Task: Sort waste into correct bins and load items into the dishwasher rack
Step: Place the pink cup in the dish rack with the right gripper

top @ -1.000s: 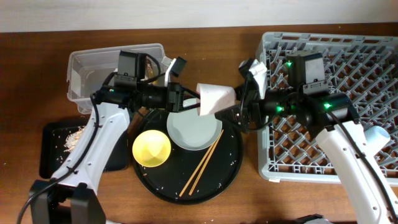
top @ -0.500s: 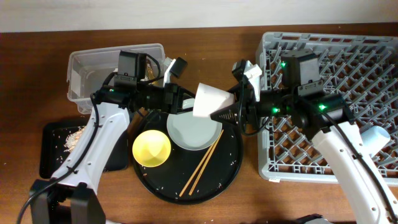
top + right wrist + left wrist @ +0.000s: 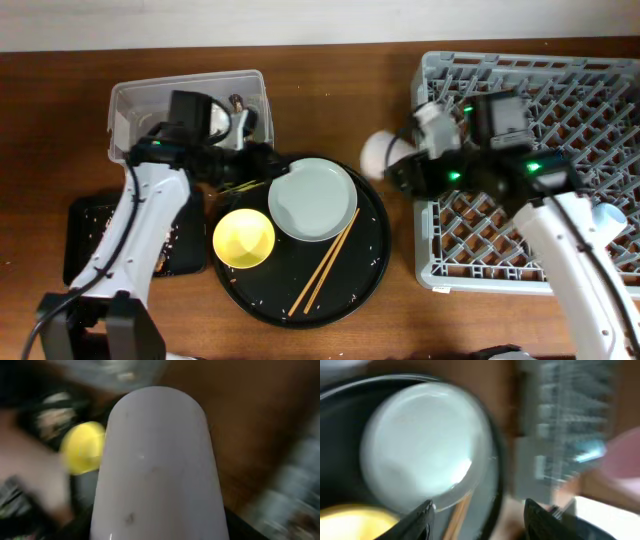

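Observation:
My right gripper [image 3: 393, 162] is shut on the pale pink cup [image 3: 378, 150], holding it on its side over the bare table between the round tray and the dishwasher rack [image 3: 560, 90]. In the right wrist view the cup [image 3: 157, 460] fills the frame, with a dark finger on each side. My left gripper [image 3: 268, 168] stands open and empty at the left rim of the grey-green plate [image 3: 310, 200], fingertips [image 3: 425, 515] apart over the plate [image 3: 420, 445]. The yellow bowl [image 3: 244, 238] and chopsticks [image 3: 325, 260] lie by the plate. A light blue cup [image 3: 607, 218] sits in the rack.
Plate, bowl and chopsticks rest on a large round black tray [image 3: 300, 300]. Behind the left arm stands the clear tub [image 3: 190, 92]. The shallow black tray [image 3: 80, 250] at far left holds shredded scraps [image 3: 118, 220]. The rack fills the right side.
The left gripper opened, let go of the pink cup and drew back left. The right gripper closed on the cup and carried it right, toward the rack.

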Robot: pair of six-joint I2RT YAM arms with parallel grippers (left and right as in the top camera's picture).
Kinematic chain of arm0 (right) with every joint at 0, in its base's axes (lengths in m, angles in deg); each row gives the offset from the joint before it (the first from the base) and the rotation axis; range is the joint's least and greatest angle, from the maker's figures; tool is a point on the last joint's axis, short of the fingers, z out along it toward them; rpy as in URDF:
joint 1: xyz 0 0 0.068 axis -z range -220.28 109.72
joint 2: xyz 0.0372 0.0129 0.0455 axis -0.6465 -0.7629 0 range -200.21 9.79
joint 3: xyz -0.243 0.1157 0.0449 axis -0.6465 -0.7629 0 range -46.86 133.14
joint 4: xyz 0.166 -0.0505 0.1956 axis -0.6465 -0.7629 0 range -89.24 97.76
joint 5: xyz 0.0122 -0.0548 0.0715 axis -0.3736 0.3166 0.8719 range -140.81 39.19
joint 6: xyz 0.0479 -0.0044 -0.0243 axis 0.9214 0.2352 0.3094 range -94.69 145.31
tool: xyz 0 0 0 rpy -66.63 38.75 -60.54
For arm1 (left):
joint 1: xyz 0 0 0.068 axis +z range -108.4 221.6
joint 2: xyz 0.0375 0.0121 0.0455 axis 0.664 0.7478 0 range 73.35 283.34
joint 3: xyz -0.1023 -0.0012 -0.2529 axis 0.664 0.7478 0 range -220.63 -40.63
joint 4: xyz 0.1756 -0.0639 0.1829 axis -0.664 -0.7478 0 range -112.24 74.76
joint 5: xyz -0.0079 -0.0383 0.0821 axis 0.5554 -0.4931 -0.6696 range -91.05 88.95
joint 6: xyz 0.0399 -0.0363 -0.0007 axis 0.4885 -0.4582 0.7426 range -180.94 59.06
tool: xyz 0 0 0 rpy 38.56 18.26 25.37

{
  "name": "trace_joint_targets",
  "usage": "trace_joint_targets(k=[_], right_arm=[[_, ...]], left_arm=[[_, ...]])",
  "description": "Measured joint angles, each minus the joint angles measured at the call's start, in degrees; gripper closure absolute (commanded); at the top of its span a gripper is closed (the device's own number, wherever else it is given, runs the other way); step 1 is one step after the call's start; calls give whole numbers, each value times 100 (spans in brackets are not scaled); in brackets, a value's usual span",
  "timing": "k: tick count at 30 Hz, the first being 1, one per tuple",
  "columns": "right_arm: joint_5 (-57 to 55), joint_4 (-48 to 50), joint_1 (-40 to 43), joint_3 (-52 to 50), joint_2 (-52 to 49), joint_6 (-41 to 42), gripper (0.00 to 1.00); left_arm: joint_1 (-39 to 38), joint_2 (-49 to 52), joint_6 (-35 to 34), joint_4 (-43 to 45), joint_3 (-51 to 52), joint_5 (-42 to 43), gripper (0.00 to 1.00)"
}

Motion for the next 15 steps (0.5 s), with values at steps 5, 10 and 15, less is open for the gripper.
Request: trace_joint_targets(k=[5, 10, 15], right_arm=[[-1285, -560, 2028, 745, -11, 586, 55], [-1840, -809, 3532, 1537, -612, 925, 55], [-2437, -813, 4138, 1823, -1558, 1113, 55]], left_arm=[[365, -638, 227, -647, 2, -1351, 43], [367, -946, 282, -671, 2, -1753, 43], [367, -946, 282, -686, 2, -1808, 42]])
